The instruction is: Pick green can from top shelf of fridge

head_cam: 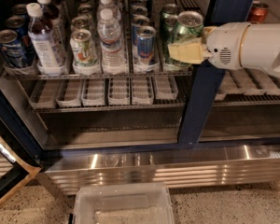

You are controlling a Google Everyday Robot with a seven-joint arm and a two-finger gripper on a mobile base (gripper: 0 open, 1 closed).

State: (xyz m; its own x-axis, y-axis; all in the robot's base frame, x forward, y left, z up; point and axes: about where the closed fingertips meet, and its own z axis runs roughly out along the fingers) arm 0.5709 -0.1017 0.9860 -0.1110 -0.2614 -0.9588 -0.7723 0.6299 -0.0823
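The green can [188, 26], dark green with a silver top, is held lifted off the right end of the top shelf [98, 74] of the fridge [199, 101]. My gripper [185, 51] reaches in from the right on a white arm, and its pale yellow fingers [192, 52] are shut on the lower body of this can. A second green can [168, 14] stands just behind it in the same lane.
Left of the green cans stand a blue-and-silver can [145, 43], water bottles [112, 38] and a white can [83, 48]. Small clear trays [116, 90] fill the lower rack. The dark blue door post sits right under my wrist. A clear plastic bin [123, 204] lies on the floor.
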